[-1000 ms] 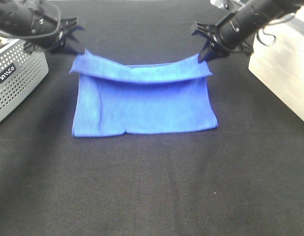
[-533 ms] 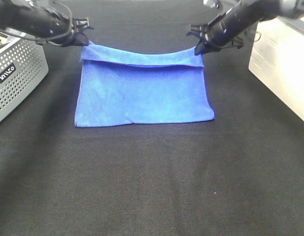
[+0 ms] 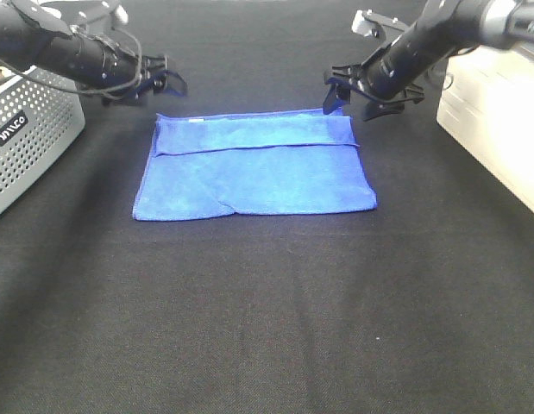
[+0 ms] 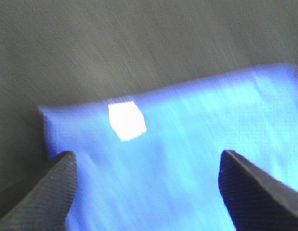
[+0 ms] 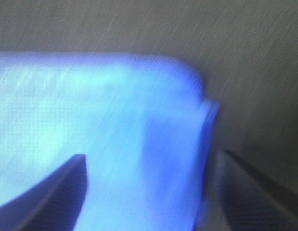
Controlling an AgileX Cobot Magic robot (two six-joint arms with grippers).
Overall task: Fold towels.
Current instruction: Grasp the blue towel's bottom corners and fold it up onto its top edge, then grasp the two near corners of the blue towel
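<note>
The royal-blue towel (image 3: pixel 254 168) lies flat on the black table, folded, with a narrower flap laid across its far side. My left gripper (image 3: pixel 167 82) stands open just beyond the towel's far left corner, holding nothing. In the left wrist view its dark fingers (image 4: pixel 43 192) flank the towel (image 4: pixel 187 159) and a small white tag (image 4: pixel 127 120). Just past the far right corner, my right gripper (image 3: pixel 351 99) is open too. The right wrist view is blurred; there the right gripper (image 5: pixel 149 192) spreads over the towel's rounded corner (image 5: pixel 139 120).
A grey perforated basket (image 3: pixel 29 138) stands at the left edge, close to the left arm. A white box (image 3: pixel 499 112) sits at the right edge beside the right arm. The black table cloth (image 3: pixel 267 319) stretches in front of the towel.
Both grippers carried the towel's lifted edge toward the far side, then opened and let it go. The flap has dropped flat and both grippers have drawn back a little.
</note>
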